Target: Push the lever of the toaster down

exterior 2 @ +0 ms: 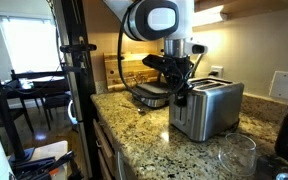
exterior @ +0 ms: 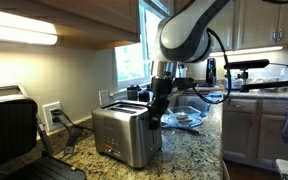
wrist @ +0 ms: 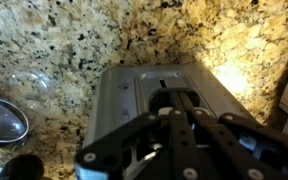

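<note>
Wrist view: gripper [wrist: 174, 105] enters from 6 o'clock. Jaws look clenched together, gripping nothing. Tips sit over end of toaster [wrist: 149, 85] at frame centre. Lever visible around tips; contact unclear.

Judgement: keep jaws closed, press straight down along end face, steadily, until latch catches. Avoid side load that would slide toaster on granite counter [wrist: 74, 40].

Glass bowl [wrist: 6, 122] at 9 o'clock.

Exterior view: red-orange marks [exterior: 111, 151] on toaster's long side, unreadable. No brand legible.

Dim, soft pictures; window [exterior 2: 24, 45] glares white, under-cabinet light [exterior: 19, 36] flares.
</note>
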